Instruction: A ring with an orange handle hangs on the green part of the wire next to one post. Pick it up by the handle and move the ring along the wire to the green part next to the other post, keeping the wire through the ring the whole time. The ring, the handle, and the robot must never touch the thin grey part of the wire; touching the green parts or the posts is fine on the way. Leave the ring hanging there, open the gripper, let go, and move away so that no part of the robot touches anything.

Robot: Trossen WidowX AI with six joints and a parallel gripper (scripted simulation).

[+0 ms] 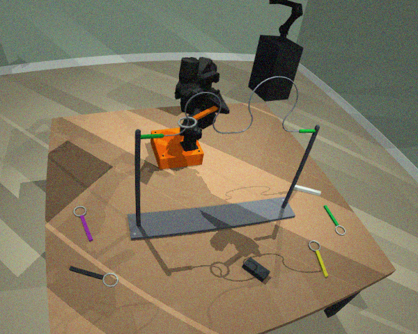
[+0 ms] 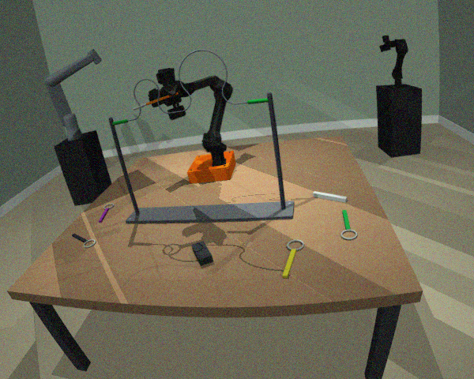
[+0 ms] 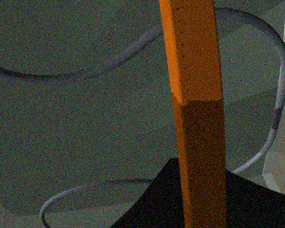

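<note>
The ring (image 1: 179, 123) (image 2: 140, 106) is around the thin grey wire (image 1: 233, 132) (image 2: 202, 50) (image 3: 85, 74), low on the rising side of the smaller loop, just past the left green part (image 1: 151, 136) (image 2: 120, 121). It looks nearly flat; whether it touches the wire I cannot tell. My gripper (image 1: 207, 112) (image 2: 171, 96) (image 3: 183, 166) is shut on the orange handle (image 1: 199, 115) (image 2: 157, 100) (image 3: 199, 133), behind the smaller loop. The other green part (image 1: 307, 131) (image 2: 257, 101) is at the right post (image 1: 299, 167) (image 2: 276, 155). The ring is outside the wrist view.
The left post (image 1: 138, 179) (image 2: 124, 169) and right post stand on a grey base (image 1: 180, 219) (image 2: 237, 212). A larger wire loop rises on the right. Purple, black, green and yellow-handled rings, a black block (image 1: 256, 268) (image 2: 202, 253) and a white bar (image 1: 307, 190) (image 2: 329, 197) lie on the table.
</note>
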